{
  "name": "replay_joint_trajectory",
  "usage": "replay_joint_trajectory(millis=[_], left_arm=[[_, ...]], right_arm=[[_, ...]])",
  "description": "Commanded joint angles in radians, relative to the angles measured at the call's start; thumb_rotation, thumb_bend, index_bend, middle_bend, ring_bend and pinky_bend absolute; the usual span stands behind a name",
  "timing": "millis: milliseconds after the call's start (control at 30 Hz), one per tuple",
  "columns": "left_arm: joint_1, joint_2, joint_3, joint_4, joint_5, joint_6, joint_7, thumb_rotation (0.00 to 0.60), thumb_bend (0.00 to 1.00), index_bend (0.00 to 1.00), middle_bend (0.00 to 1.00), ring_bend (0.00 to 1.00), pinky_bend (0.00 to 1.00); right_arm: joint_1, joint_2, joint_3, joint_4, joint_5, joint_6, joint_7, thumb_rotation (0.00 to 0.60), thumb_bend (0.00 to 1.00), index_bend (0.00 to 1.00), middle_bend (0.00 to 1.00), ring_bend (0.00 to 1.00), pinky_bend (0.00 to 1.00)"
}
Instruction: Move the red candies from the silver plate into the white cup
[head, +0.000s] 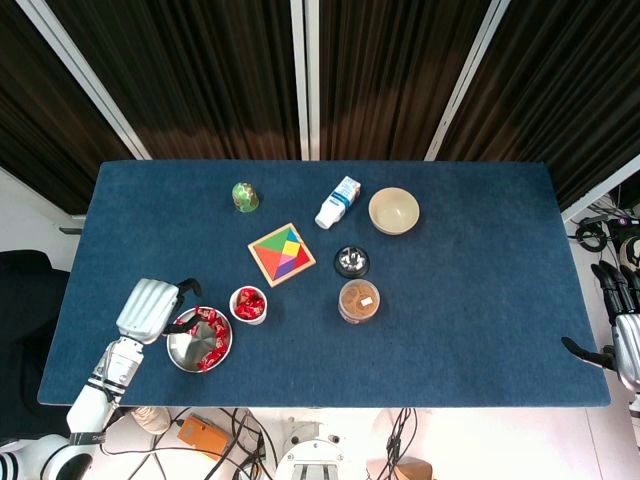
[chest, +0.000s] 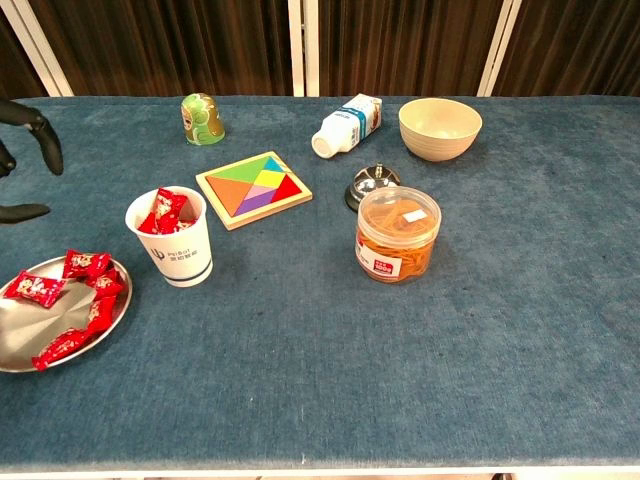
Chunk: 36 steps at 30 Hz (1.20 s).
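The left hand (head: 148, 309) hangs empty with fingers spread, just left of the silver plate (head: 181, 347), where several red candies (head: 208, 335) lie; the white cup (head: 248, 304) stands just right of the plate. The right hand (head: 617, 338), also spread and empty, sits off the counter's (head: 460, 310) right edge, so the left is nearer.

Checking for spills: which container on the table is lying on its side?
The small milk carton, tipped over beside the beige bowl; the white cup and jar stand upright.

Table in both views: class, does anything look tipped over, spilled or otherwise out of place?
The milk carton lies on its side near the beige bowl, though nothing has spilled. The green can looks upside down. The white cup stands upright.
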Motion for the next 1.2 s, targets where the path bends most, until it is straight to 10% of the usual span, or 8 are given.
replay_joint_trajectory(millis=[33, 933, 1200], left_arm=[[0.018, -0.032, 0.033, 0.066, -0.001, -0.023, -0.02, 0.6, 0.2, 0.45, 0.95, 0.92, 0.83], [0.016, -0.129, 0.057, 0.245, -0.042, -0.141, 0.101, 0.6, 0.22, 0.46, 0.95, 0.92, 0.83], [0.014, -0.132, 0.051, 0.259, -0.046, -0.155, 0.084, 0.6, 0.36, 0.57, 0.95, 0.92, 0.83]], right_arm=[[0.002, 0.005, 0.001, -0.011, -0.007, 0.003, -0.01, 0.6, 0.16, 0.0, 0.12, 0.0, 0.1], [-0.005, 0.011, -0.005, -0.039, -0.003, 0.007, -0.037, 0.6, 0.16, 0.0, 0.12, 0.0, 0.1], [-0.003, 0.014, -0.004, -0.047, -0.001, 0.005, -0.047, 0.6, 0.16, 0.0, 0.12, 0.0, 0.1]])
